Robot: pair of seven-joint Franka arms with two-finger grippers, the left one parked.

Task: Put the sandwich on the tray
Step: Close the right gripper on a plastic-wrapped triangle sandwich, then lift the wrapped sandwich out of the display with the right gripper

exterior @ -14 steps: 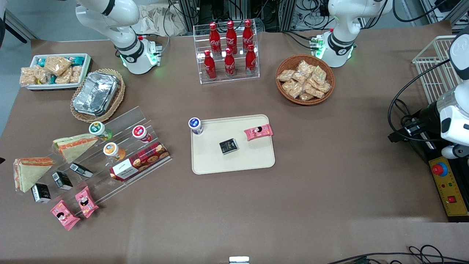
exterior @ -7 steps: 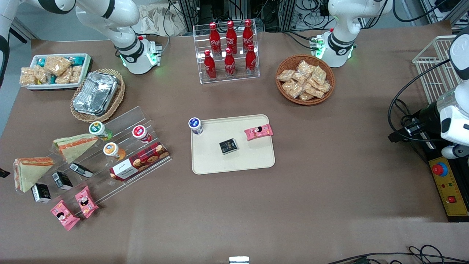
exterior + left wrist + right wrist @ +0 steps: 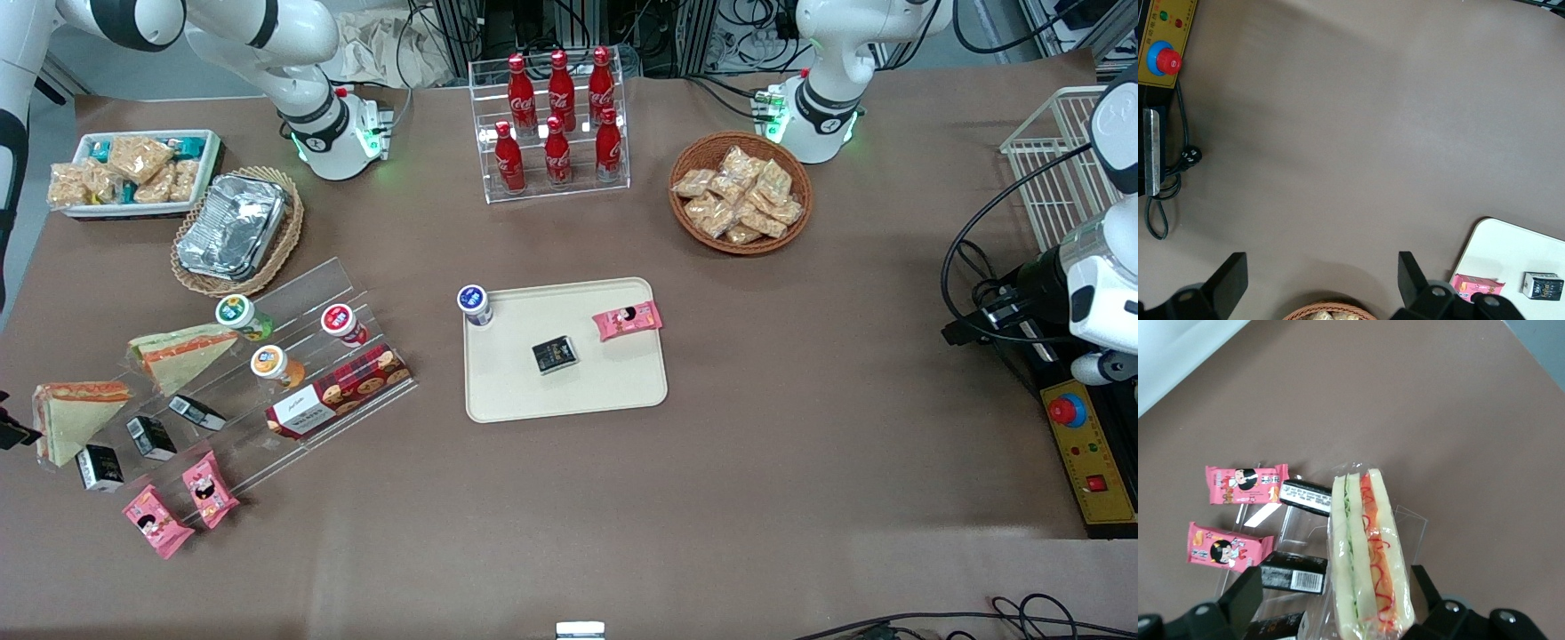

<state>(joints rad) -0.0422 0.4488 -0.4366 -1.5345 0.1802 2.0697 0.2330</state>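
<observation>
The sandwich [image 3: 76, 416], a wrapped wedge of pale bread with red-orange filling, stands on the clear stepped display at the working arm's end of the table. In the right wrist view its cut edge [image 3: 1368, 553] faces the camera. My right gripper [image 3: 1335, 587] is open above it, with both fingers still well over it and the sandwich not gripped. In the front view only a dark tip of the gripper [image 3: 12, 433] shows beside the sandwich. The cream tray [image 3: 622, 382] lies mid-table and also shows in the left wrist view [image 3: 1511, 250].
A second wedge [image 3: 182, 354] with an orange stripe sits higher on the display. Black packets [image 3: 1293, 571] and pink packets [image 3: 1248, 483] lie beside the sandwich. The tray carries a blue-lidded cup [image 3: 474, 304], a black packet [image 3: 555, 354] and a pink packet [image 3: 628, 320].
My gripper's tip has come into the front view at the picture's edge and moved close beside the sandwich. Nothing on the table has moved.
</observation>
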